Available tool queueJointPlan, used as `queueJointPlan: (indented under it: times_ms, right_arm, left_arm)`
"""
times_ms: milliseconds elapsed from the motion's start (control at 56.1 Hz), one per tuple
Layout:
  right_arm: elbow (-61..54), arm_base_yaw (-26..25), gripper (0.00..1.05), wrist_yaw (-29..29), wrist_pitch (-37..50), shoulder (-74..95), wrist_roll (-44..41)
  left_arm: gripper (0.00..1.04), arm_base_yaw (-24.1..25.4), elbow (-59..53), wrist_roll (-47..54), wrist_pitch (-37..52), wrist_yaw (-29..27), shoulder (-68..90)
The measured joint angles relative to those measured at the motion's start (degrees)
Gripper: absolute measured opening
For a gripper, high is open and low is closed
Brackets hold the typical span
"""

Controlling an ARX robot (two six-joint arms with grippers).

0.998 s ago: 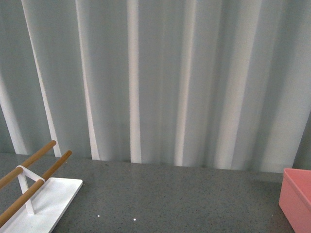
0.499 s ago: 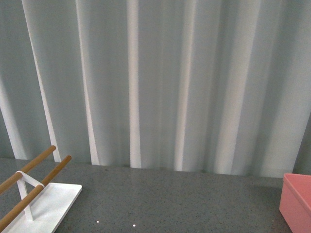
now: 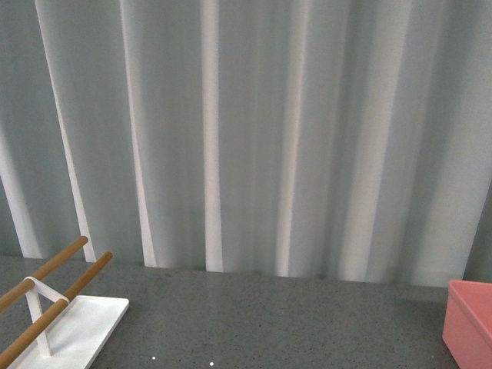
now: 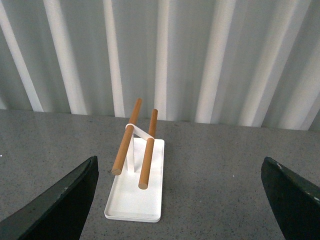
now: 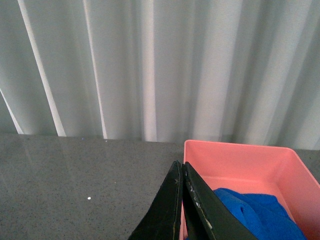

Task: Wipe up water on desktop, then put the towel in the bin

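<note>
The desktop is dark grey and speckled. The pink bin stands at its right edge in the front view. In the right wrist view the blue towel lies bunched inside the bin. My right gripper is shut with its fingers pressed together and nothing between them, by the bin's near wall and beside the towel. My left gripper is open and empty above the desktop. Neither gripper shows in the front view.
A white rack with two wooden rods stands at the desktop's left, also ahead of my left gripper. A pale pleated curtain hangs behind the desk. Tiny bright specks dot the desktop.
In the front view the rack, the bin and the desk's far edge sit a little lower in the picture than before. No arm or object has visibly moved.
</note>
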Motion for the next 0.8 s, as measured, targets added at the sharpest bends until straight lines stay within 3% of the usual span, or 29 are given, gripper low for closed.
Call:
queueJointPlan:
  times_ms: [249, 374, 606, 713, 802]
  right_arm:
    - [0.0, 0.0, 0.03, 0.1, -3.8, -3.8, 0.0]
    - [0.0, 0.0, 0.03, 0.1, -13.6, -12.0, 0.0]
    - [0.0, 0.0, 0.04, 0.1, -14.0, -13.6, 0.0]
    - [0.0, 0.0, 0.31, 0.1, -14.0, -13.6, 0.0]
    - [0.0, 0.0, 0.47, 0.1, -14.0, -13.6, 0.0]
  left_arm:
    - [0.98, 0.0, 0.0, 0.0, 0.0, 0.0, 0.0]
    - [0.98, 0.0, 0.0, 0.0, 0.0, 0.0, 0.0]
    - [0.98, 0.0, 0.0, 0.0, 0.0, 0.0, -0.1]
    - [0.98, 0.0, 0.0, 0.0, 0.0, 0.0, -0.1]
    - [0.98, 0.0, 0.0, 0.0, 0.0, 0.0, -0.1]
